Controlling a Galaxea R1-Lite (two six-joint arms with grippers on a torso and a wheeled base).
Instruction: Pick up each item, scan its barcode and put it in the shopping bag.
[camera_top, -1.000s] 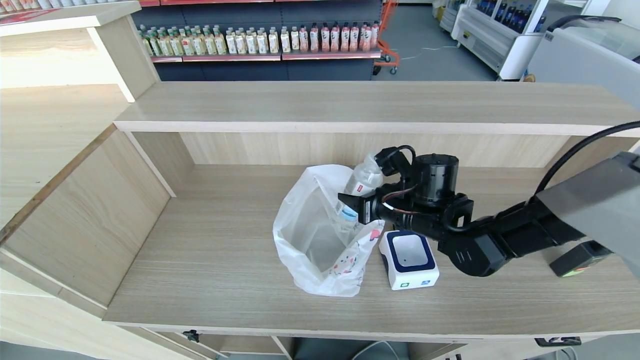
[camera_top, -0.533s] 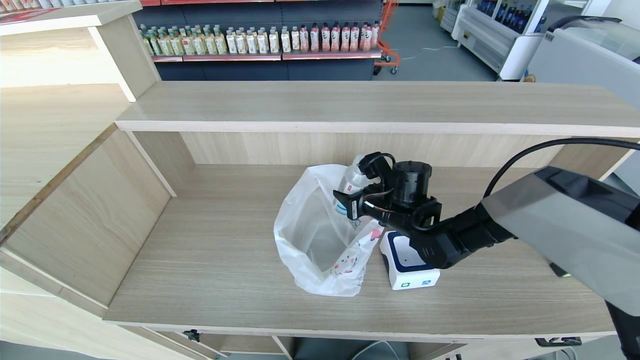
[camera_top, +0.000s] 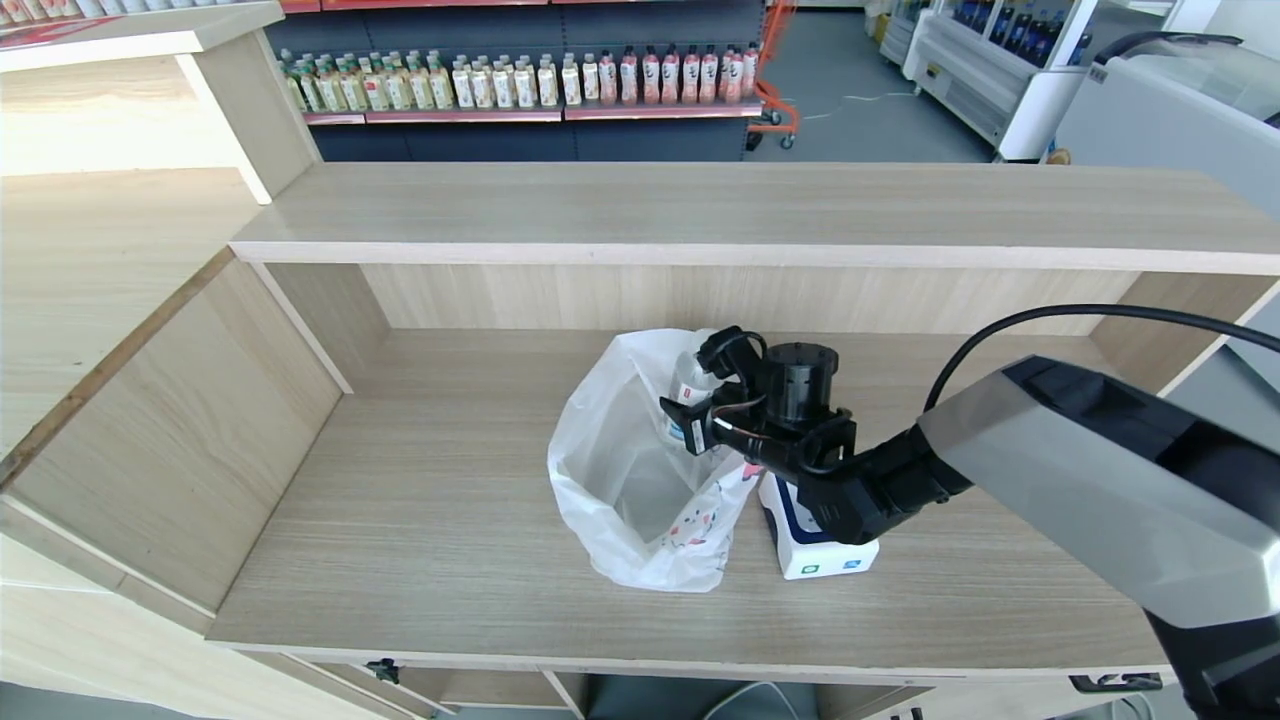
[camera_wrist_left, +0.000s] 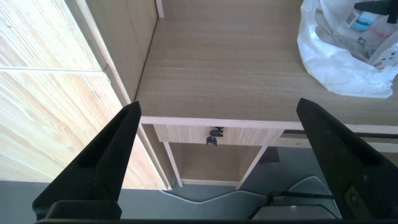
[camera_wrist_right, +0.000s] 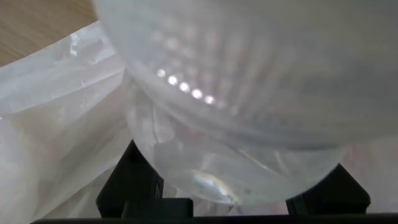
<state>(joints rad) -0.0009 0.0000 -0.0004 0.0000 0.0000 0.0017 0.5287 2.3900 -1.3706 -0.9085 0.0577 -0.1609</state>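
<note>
View of a wooden counter (camera_top: 450, 520) with a white plastic shopping bag (camera_top: 640, 470) standing on it, its mouth open upward. All positions are given relative to the bag.

Right gripper (camera_top: 700, 385): sits at the far right rim of the bag's mouth. Its two black fingers are closed around a clear plastic bottle (camera_top: 690, 378), one on each side of the body. The bottle is tilted, its lower end with a blue label already inside the bag's opening and its upper end leaning away beyond the far rim. In the right wrist view the bottle's rounded, ribbed end (camera_wrist_right: 236, 93) sits close to the lens, the dark fingers (camera_wrist_right: 130, 186) flank it, and crumpled bag plastic (camera_wrist_right: 56, 124) lies behind and beside it.

Scanner (camera_top: 815, 555): a white box with a blue-rimmed top window, standing on the counter just beside the bag's right side, partly covered by the right arm that crosses above it.

Left gripper (camera_wrist_left: 214, 165): well apart from the bag, off the counter's near edge and above the floor side. Its two dark fingers are spread wide with nothing between them. In the left wrist view the bag (camera_wrist_left: 336, 68) lies far from it, toward the counter's middle.

Background: a raised wooden ledge (camera_top: 700, 210) runs behind the bag. Far beyond it is a store shelf lined with drink bottles (camera_top: 520, 80).
</note>
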